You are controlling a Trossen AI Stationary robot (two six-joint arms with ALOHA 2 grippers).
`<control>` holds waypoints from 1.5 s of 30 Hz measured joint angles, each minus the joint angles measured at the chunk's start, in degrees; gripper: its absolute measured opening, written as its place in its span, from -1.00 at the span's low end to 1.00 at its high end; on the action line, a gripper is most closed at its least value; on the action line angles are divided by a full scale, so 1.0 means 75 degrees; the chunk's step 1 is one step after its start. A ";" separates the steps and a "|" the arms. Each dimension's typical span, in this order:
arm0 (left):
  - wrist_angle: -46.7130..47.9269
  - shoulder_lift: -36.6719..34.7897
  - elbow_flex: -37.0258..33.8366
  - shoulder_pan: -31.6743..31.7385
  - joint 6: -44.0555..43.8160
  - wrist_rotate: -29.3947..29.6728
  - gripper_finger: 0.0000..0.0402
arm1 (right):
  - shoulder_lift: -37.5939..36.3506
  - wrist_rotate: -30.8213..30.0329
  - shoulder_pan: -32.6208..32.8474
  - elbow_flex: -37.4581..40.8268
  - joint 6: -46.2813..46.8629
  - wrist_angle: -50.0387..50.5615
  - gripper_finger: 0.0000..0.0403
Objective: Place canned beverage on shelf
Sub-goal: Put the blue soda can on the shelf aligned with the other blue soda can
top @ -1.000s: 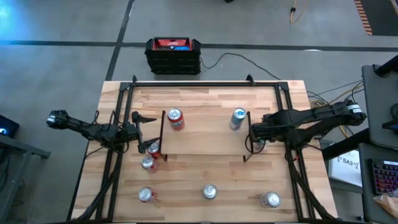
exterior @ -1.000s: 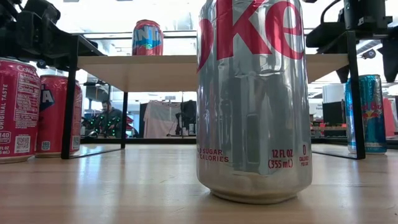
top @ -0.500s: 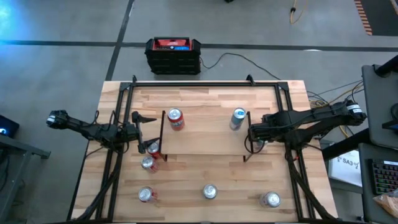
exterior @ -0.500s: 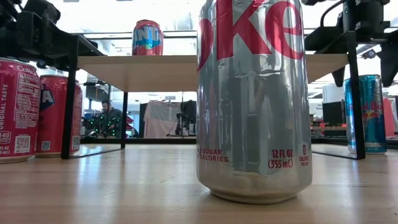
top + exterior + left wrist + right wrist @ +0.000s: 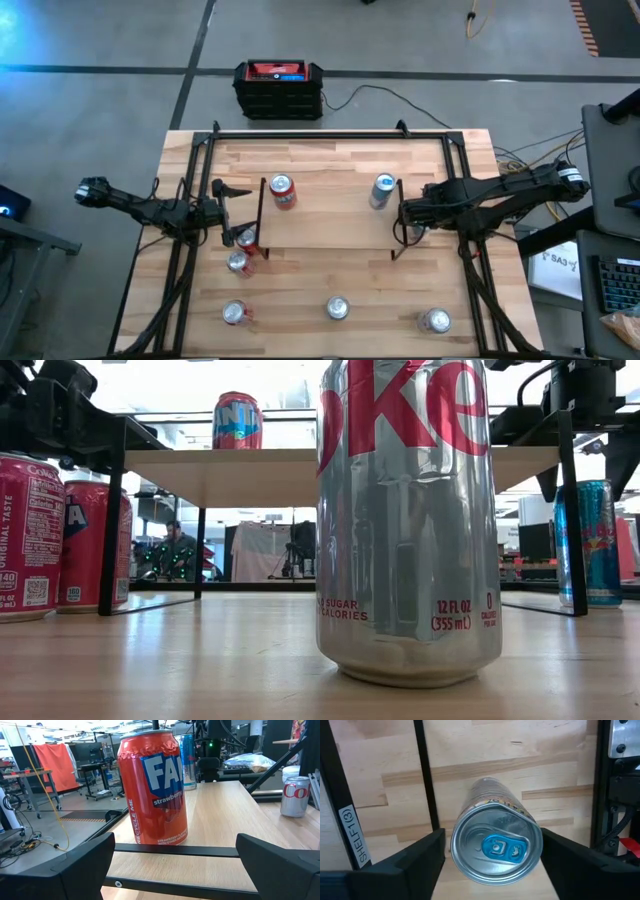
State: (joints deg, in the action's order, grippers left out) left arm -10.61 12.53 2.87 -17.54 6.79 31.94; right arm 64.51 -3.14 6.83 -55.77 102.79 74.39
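The right tool (image 5: 492, 847) straddles a blue-tabbed can (image 5: 496, 851) standing on the surface beside the shelf (image 5: 325, 215) — fingers near its sides, contact unclear. Left tool (image 5: 175, 865) is released. The can looks smooth, thin-walled, slippery — grip mid-body.

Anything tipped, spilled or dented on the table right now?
Only the silver Diet Coke can nearest the low camera: its wall looks faintly creased. Every can stands upright, nothing spilled, and the light-wood shelf sits square.

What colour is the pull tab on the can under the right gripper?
Blue, on a silver lid; the can's pull tab shows best in the right wrist view.
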 joint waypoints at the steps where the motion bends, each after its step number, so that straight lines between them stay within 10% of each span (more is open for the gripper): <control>1: 0.0000 0.0000 0.0000 0.0000 0.0000 0.0000 0.99 | 0.0000 0.0003 0.0000 0.0000 0.0003 0.0003 0.38; 24: -0.0001 -0.0001 0.0000 0.0000 0.0001 0.0000 0.99 | 0.0032 0.0639 0.0293 -0.0157 0.0324 -0.0242 0.14; 45: -0.0002 -0.0001 0.0000 0.0002 0.0002 0.0000 0.99 | 0.0243 0.0651 0.3047 -0.0175 0.3059 -0.1347 0.14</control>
State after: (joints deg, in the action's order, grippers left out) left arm -10.63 12.52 2.87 -17.53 6.80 31.94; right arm 66.33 1.75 29.68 -57.08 125.73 64.29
